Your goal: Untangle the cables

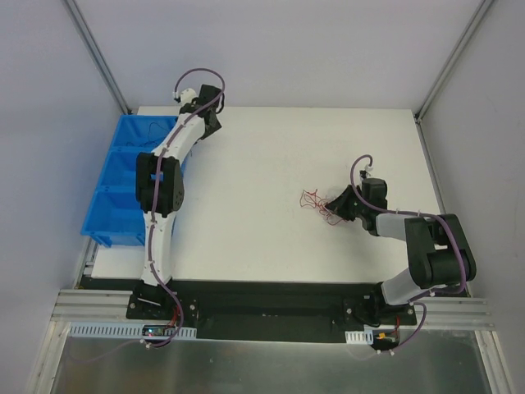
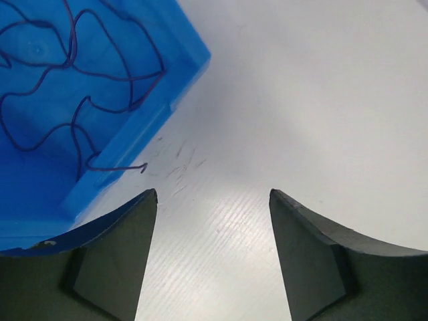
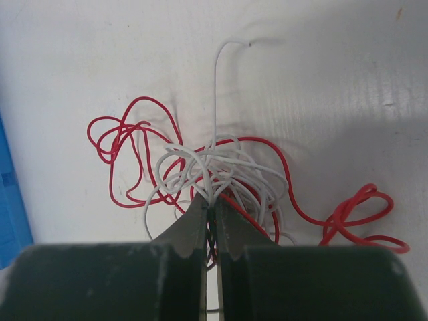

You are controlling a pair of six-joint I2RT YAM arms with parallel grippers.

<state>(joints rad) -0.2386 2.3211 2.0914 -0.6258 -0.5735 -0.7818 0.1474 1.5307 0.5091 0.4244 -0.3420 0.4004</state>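
As my right gripper (image 3: 210, 204) pinches the cables (image 3: 221, 164) and my left gripper (image 2: 212, 196) hangs open, empty, I'll tug one loose.

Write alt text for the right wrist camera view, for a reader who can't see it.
The right gripper is shut on a tangled clump of thin red and white wires lying on a white table. Red loops spread to both sides, and one white wire end pokes out beyond it.

Glossy blue plastic bin (image 2: 144, 124), matt white scuffed table (image 2: 301, 100), smooth-coated cables (image 3: 214, 167).
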